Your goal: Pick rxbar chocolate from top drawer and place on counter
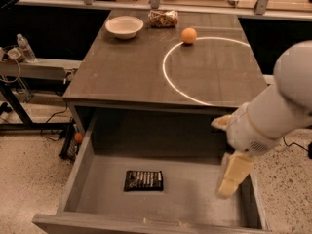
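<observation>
The pale cream gripper (234, 174), which is fully open, hangs at the right wall of the wide grey top drawer (79, 175), whose floor holds the flat black-wrapped rxbar chocolate (143, 180) left of centre; I risk clipping that wall.

**Matt greys, one shiny wrapper**

The counter (122, 77) looks like smooth grey-brown laminate with a soft sheen. The top drawer (195, 199) has flat, matt grey walls and floor, like painted board. The rxbar chocolate (143, 180) lies in a black, faintly glossy wrapper. At three o'clock from it, over the drawer's right side, hangs the gripper (234, 175), of smooth cream plastic, under the arm's (285, 101) satin white shell. Towards the counter's twelve o'clock edge are a smooth white bowl (124, 27), a crinkly, shiny snack bag (163, 18) and a matt orange ball (189, 35). The floor (29, 179) is speckled, stone-like.
</observation>
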Robot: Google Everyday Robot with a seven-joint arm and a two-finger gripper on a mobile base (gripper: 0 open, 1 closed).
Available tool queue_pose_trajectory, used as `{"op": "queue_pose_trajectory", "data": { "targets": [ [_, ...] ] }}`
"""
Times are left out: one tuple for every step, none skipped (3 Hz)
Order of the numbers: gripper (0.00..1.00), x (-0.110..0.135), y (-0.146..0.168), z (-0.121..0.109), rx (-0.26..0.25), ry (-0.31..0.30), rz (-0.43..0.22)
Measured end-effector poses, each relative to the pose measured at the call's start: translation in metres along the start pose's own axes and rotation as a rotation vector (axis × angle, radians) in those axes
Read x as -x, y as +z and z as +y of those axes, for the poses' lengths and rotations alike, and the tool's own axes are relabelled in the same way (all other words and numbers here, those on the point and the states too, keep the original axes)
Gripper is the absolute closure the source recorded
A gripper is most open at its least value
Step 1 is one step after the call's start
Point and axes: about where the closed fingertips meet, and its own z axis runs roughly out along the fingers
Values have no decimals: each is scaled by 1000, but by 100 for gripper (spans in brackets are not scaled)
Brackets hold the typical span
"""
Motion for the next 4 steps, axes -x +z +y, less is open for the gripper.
{"op": "queue_pose_trajectory", "data": {
  "targets": [
    [0, 7, 63, 11, 45, 14, -87],
    [0, 24, 122, 13, 66, 2, -192],
    [0, 39, 147, 11, 62, -16, -252],
    [0, 77, 172, 5, 35, -77, -331]
  ]
}}
